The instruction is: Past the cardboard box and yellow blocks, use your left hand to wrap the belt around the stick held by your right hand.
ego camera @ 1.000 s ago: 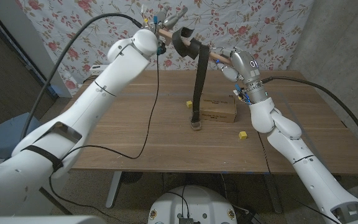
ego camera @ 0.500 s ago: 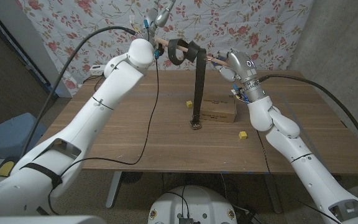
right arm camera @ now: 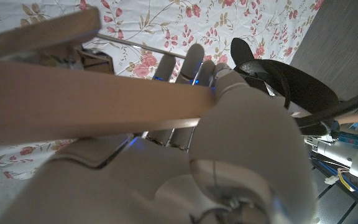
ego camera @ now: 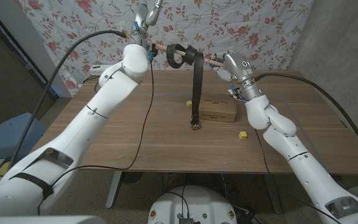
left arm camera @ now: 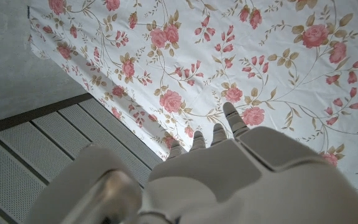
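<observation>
Right hand [ego camera: 227,64] gripping stick [ego camera: 166,48], belt [ego camera: 195,78] draped

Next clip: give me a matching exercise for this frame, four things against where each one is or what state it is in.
Things:
1. belt
2. stick
3. cardboard box
4. left hand

States:
A. raised high in front of the floral cloth
B. lying on the table
C. held by the right hand
D. looped over the stick, its end hanging to the table

Pairs: 1-D, 2-C, 3-B, 4-A
</observation>
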### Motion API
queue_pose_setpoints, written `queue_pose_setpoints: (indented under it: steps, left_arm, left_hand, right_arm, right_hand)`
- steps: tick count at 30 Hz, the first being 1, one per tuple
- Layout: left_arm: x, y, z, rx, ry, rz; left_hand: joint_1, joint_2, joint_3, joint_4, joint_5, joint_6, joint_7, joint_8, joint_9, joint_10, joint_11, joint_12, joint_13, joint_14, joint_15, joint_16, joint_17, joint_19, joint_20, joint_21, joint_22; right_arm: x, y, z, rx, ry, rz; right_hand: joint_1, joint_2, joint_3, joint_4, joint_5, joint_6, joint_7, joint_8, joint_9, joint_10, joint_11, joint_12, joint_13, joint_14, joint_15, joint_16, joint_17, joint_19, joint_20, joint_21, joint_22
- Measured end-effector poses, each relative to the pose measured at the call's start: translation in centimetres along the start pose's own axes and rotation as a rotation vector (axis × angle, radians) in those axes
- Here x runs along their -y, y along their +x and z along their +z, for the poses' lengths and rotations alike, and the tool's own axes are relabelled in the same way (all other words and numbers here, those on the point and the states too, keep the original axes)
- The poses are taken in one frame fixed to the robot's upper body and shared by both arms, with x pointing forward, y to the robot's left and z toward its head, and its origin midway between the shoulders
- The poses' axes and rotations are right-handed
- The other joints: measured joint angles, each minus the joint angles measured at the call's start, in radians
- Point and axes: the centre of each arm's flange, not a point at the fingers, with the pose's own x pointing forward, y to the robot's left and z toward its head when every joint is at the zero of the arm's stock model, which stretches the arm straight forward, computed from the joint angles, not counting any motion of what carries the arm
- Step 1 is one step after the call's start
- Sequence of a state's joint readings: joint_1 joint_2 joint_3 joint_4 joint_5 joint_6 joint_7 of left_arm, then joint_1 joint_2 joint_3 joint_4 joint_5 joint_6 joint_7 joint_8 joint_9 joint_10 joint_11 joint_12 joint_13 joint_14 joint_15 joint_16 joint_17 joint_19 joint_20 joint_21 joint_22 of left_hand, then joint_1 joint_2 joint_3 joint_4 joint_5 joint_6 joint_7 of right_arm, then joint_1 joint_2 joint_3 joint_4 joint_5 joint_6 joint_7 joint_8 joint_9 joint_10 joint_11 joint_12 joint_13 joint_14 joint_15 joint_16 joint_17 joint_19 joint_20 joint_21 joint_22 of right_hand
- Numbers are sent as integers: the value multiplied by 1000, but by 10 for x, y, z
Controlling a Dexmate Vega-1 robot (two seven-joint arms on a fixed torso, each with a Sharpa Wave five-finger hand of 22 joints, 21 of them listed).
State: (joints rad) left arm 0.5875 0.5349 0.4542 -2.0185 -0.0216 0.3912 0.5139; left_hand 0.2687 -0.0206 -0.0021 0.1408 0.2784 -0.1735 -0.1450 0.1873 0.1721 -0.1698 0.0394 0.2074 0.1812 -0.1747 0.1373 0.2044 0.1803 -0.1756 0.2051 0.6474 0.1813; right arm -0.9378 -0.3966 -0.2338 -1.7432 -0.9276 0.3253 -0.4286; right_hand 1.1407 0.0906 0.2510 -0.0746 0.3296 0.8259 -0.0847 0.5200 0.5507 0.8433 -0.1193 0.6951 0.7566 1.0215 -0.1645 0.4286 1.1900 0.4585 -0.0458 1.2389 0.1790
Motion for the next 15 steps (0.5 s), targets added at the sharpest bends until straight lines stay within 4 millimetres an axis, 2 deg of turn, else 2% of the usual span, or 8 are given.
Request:
queue_pose_setpoints:
  steps: [4,9,10,13,15]
  left_arm:
    - [-3,-2,-2,57,-6,-10]
    - [-6,-2,-7,98,-4,-34]
    - [-4,-4,3,161,-49,-74]
    - [-4,-4,-2,179,-58,-105]
    - [-2,-5,4,225,-104,-156]
  left_hand:
    - [0,0,-4,-4,11,5,-5,0,0,-2,-8,0,-5,2,-16,0,-4,0,0,0,0]
    - [8,8,-8,-8,18,5,-5,0,0,-1,-13,0,-5,4,-18,0,-4,0,0,4,-5]
    - [9,9,-8,-8,18,5,-5,0,0,-1,-13,0,-5,4,-18,0,-4,0,0,4,-5]
    - [16,16,-9,-16,26,0,-11,-1,0,-1,-13,-4,-5,-1,-22,-5,-4,0,0,4,-5]
    - [17,17,-8,-17,26,0,-11,-6,0,-1,-13,-8,-5,2,-27,-5,-4,0,0,4,-5]
  right_arm:
    - [-5,1,-3,-19,-15,21]
    - [-9,0,-7,-39,-39,40]
    - [-12,0,-7,-44,-44,50]
    - [-16,-1,-9,-58,-66,65]
    - [-20,-3,-10,-65,-76,79]
  right_hand:
    - [0,0,0,0,0,1,-1,0,-1,0,0,-2,-2,0,0,-8,0,0,0,0,0]
    - [0,0,0,0,-1,1,-1,0,-2,0,0,-4,-2,0,0,-8,0,0,0,0,0]
    - [0,0,0,0,-1,1,-1,0,-2,0,0,-4,-2,0,0,-8,0,0,0,0,0]
    - [0,0,-1,-1,-1,1,-1,-3,-2,0,0,-7,-6,0,0,-8,0,-2,-2,0,0]
    - [0,0,-1,-1,-1,1,-1,-2,-2,0,0,-7,-11,0,0,-8,-1,-6,3,0,0]
